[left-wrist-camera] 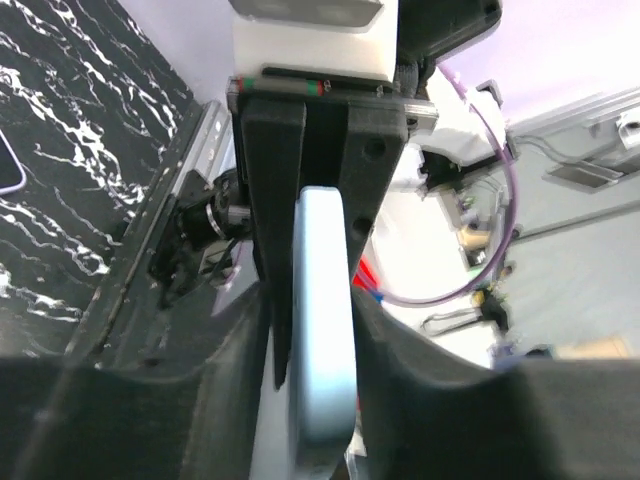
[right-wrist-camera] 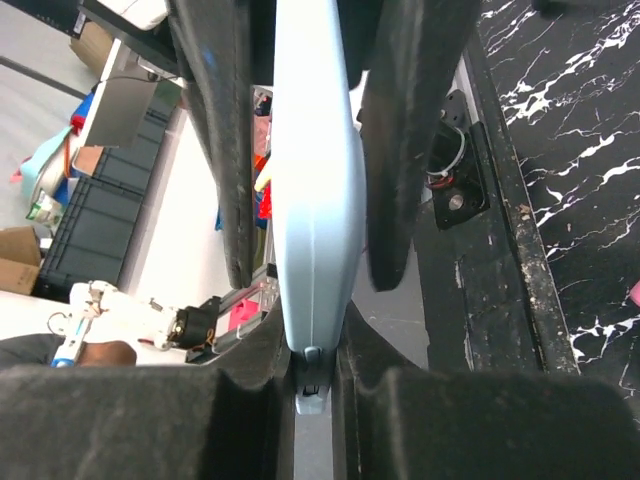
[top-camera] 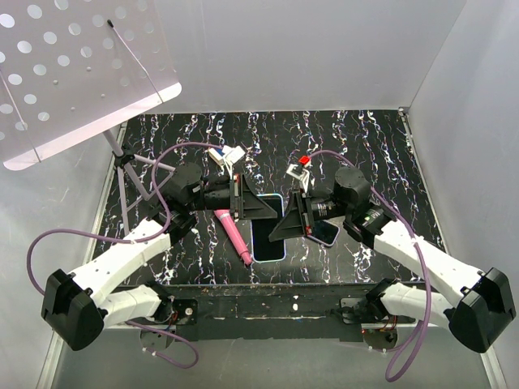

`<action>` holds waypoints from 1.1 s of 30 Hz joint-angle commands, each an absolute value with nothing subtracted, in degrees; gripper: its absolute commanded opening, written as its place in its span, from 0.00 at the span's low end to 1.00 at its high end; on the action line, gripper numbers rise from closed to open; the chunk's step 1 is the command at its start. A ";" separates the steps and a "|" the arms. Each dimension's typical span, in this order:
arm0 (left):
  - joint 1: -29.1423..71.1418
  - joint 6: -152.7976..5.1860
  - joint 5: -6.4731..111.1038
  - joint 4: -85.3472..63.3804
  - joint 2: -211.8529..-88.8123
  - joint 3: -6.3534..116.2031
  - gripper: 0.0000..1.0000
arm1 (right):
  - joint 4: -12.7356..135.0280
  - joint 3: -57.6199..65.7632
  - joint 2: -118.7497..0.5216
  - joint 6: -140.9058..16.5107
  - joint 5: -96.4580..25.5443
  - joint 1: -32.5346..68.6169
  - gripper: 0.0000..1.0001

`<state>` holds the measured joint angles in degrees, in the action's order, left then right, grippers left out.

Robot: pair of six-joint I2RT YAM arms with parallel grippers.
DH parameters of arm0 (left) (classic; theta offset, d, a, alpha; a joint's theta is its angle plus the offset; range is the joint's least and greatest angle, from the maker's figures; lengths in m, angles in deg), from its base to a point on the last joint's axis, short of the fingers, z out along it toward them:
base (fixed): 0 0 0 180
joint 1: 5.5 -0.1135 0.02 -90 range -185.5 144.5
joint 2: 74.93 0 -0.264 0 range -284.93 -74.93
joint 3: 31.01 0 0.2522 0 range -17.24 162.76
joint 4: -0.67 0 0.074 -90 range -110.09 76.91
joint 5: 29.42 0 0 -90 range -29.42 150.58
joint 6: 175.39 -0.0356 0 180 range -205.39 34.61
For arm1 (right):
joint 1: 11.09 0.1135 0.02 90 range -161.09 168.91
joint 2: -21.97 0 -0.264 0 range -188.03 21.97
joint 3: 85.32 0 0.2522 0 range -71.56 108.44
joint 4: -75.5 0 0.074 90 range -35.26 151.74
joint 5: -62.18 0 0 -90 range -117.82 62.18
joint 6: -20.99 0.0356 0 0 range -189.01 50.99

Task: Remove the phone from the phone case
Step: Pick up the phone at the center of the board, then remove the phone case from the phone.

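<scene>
A phone in a light blue case (top-camera: 268, 237) is held above the black marbled table (top-camera: 381, 154), between the two grippers at the middle. My left gripper (top-camera: 261, 209) is partly open around the case from the left; in the left wrist view the case (left-wrist-camera: 325, 320) shows edge-on between my fingers (left-wrist-camera: 318, 335). My right gripper (top-camera: 281, 225) is shut on it from the right; in the right wrist view the case's edge (right-wrist-camera: 315, 200), with a side button, sits between my fingers (right-wrist-camera: 310, 350). The phone's dark face is up.
A pink pen-like object (top-camera: 233, 235) lies left of the phone. A second dark phone (top-camera: 326, 232) lies under the right gripper. A white perforated board (top-camera: 73, 65) on a thin stand (top-camera: 130, 170) stands at the back left. White walls enclose the table.
</scene>
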<state>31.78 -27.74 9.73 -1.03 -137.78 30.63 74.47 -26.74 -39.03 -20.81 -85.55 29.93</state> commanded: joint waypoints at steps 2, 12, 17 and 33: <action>31.59 -28.68 20.21 -6.11 -133.30 32.77 0.68 | 81.01 -28.40 -35.96 -17.68 -78.48 30.40 0.01; 31.94 -16.50 31.58 1.55 -116.15 11.17 0.73 | 90.73 -34.29 -28.49 -12.42 -67.73 30.22 0.01; 33.52 -11.38 29.56 13.18 -118.51 6.49 0.65 | 92.85 -36.14 -28.31 -10.49 -64.74 30.22 0.01; 40.64 -12.70 33.15 17.15 -120.89 5.34 0.03 | 87.93 -35.35 -26.90 -7.49 -60.94 30.22 0.01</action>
